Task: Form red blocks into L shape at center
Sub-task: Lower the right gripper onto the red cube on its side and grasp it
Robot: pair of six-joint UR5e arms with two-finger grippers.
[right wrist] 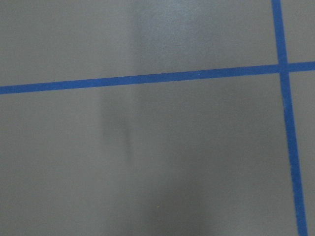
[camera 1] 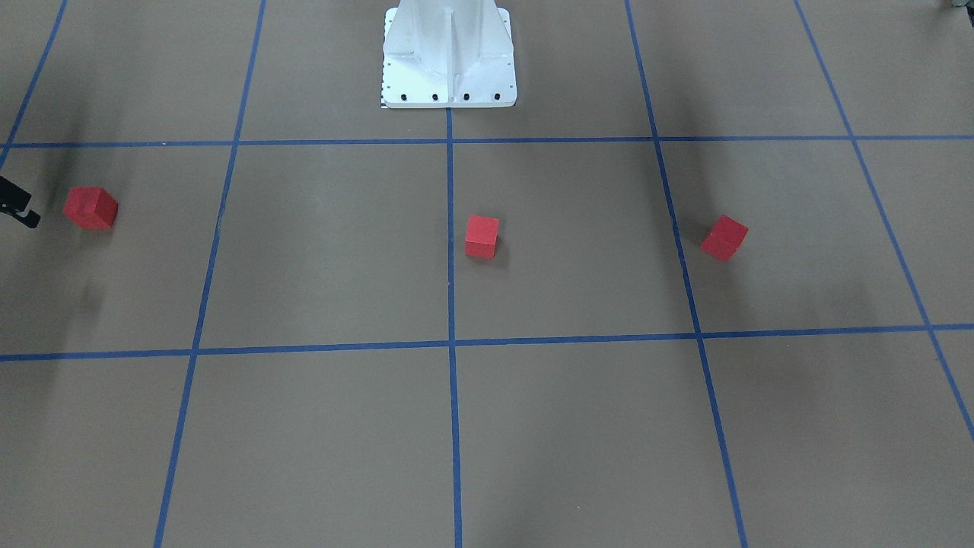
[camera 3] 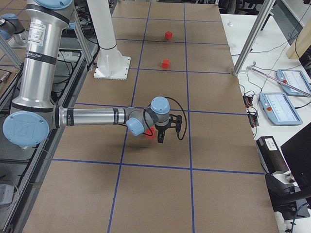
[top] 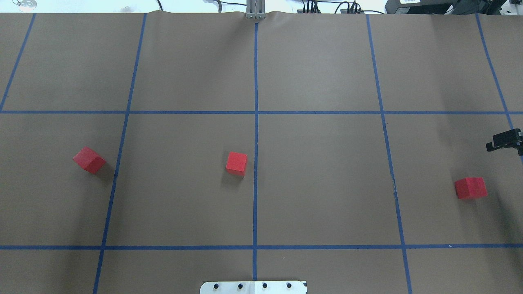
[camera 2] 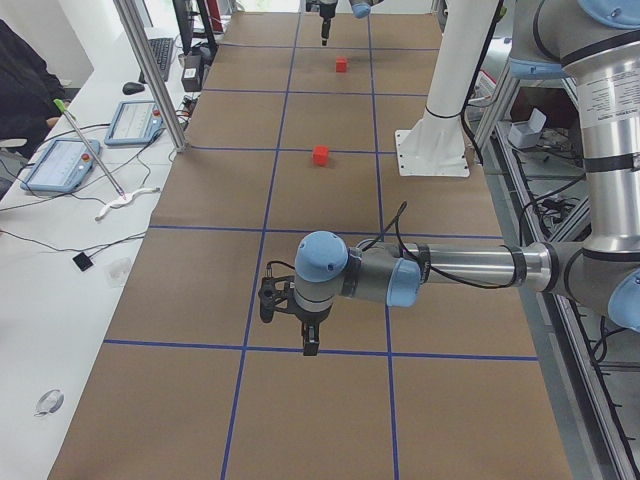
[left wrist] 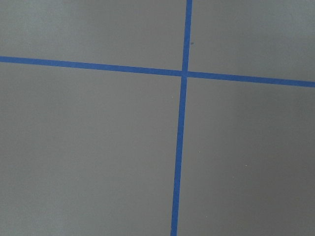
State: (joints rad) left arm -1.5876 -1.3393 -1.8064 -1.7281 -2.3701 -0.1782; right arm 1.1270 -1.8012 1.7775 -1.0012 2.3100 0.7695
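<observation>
My right pincer [camera 3: 169, 135] hangs spread and empty over the bench [top: 327, 192]. It is near the right block [top: 470, 188] but off to that block's outer, far side, so I judge the step in hand is fetching that cube. To do it well I'd centre over it first. Since it sits a little askew, I'd turn the wrist so the fingers meet two flat faces, then drop straight. Further in, the middle block [top: 236, 163] sits just beside the centre tape line [top: 255, 196] and should serve as my anchor. I'd set the carried cube flush against it without nudging it. Farthest off, the left block [top: 89, 159] lies turned cornerwise, well apart. I cannot tell whether the left pincer [camera 2: 290, 318] is spread or closed.
</observation>
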